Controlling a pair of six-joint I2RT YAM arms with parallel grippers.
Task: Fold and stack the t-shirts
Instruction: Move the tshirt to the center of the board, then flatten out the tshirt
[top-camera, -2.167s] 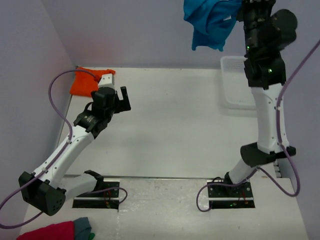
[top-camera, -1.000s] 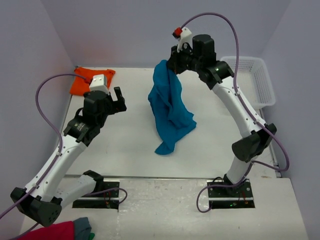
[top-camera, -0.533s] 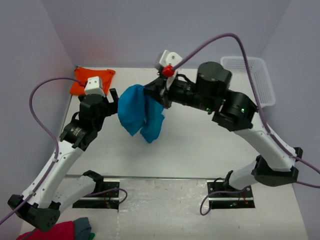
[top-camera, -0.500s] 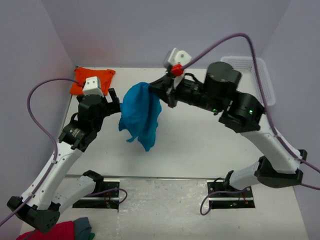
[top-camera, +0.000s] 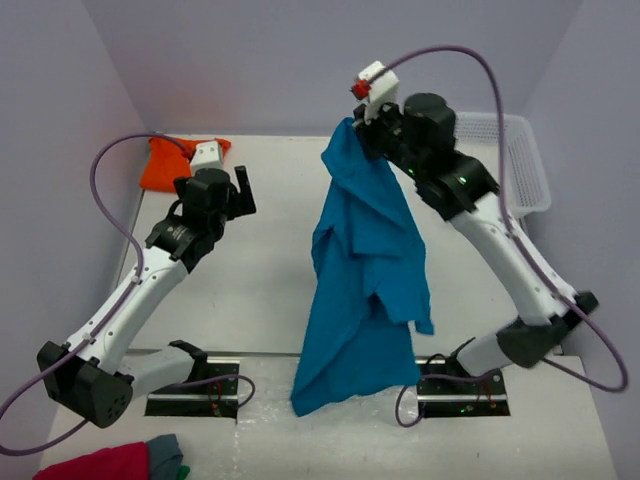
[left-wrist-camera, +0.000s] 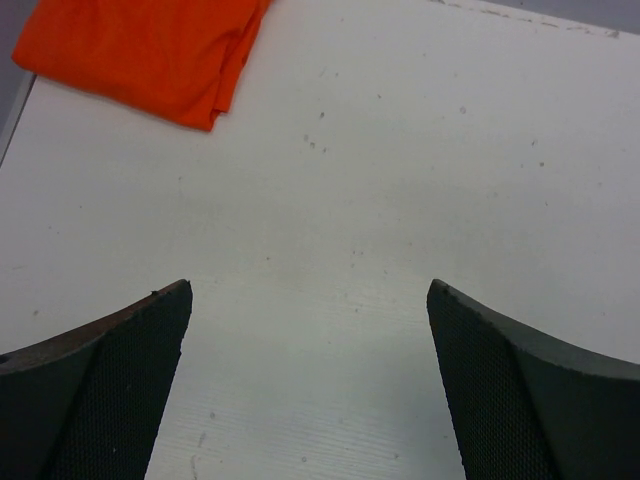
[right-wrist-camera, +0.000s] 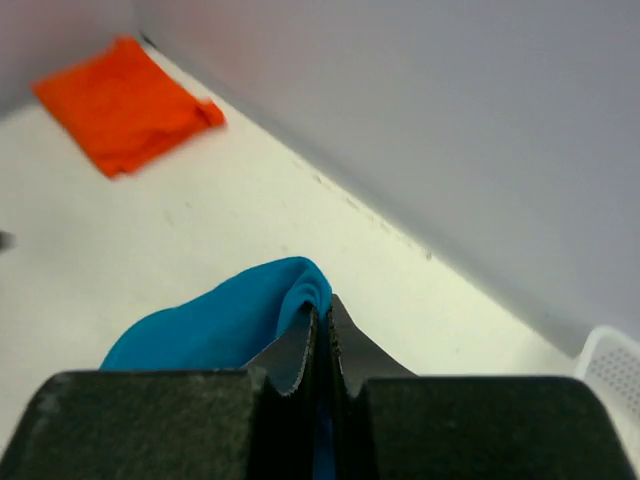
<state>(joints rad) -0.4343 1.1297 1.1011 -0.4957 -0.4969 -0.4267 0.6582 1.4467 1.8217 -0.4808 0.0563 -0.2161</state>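
teal tee (top-camera: 365, 280): hangs unfurled from right gripper (top-camera: 362, 138) (bunched up half a second ago)
left gripper (top-camera: 240, 190): jaws wide, empty
right gripper: clenched on tee's top edge; pinch visible only in wrist view
orange tee (top-camera: 165, 165): far-left corner, flat

A white mesh basket (top-camera: 525, 165) sits far right on the table (top-camera: 270, 290); crimson cloth (top-camera: 95, 464) and grey cloth (top-camera: 165, 453) lie bunched near-left.

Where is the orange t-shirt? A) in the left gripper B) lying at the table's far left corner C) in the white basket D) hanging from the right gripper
B: the orange t-shirt lies at the far left corner; the right gripper holds up the teal-blue t-shirt.
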